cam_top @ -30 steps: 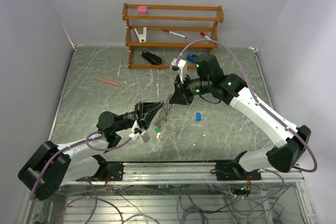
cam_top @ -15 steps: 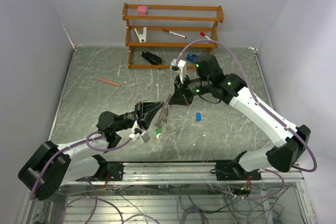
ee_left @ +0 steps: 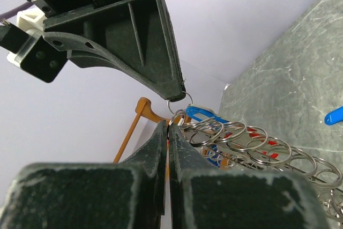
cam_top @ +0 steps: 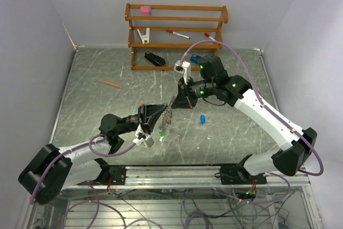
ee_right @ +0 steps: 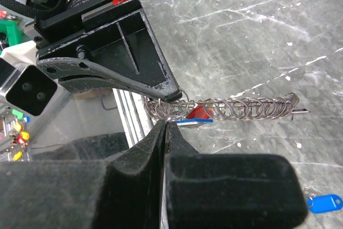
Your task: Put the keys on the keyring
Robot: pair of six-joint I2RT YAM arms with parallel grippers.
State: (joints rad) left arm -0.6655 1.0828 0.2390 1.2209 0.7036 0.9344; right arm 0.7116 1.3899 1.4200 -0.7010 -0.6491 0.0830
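The keyring (cam_top: 168, 114) hangs in mid-air between my two grippers, a string of small silvery rings (ee_right: 246, 108) (ee_left: 252, 140) with red and blue tags. My left gripper (cam_top: 163, 112) (ee_left: 169, 125) is shut on one end of it. My right gripper (cam_top: 178, 102) (ee_right: 165, 123) comes from the other side, tip to tip with the left. It is shut on a small ring at that same end, right beside a blue tag (ee_right: 192, 123) (ee_left: 206, 114). One blue-tagged key (cam_top: 203, 118) (ee_right: 323, 203) lies loose on the table to the right.
A wooden rack (cam_top: 177, 46) at the back holds a pink item (cam_top: 144, 9), a white clip (cam_top: 143, 36) and a marker (cam_top: 177, 34). A black stapler (cam_top: 155, 58) lies under it, a red pen (cam_top: 111, 83) lies at the left, and a green tag (cam_top: 161, 132) lies below the keyring.
Both arms keep almost the same place. The right gripper has edged slightly left toward the left gripper's tip.
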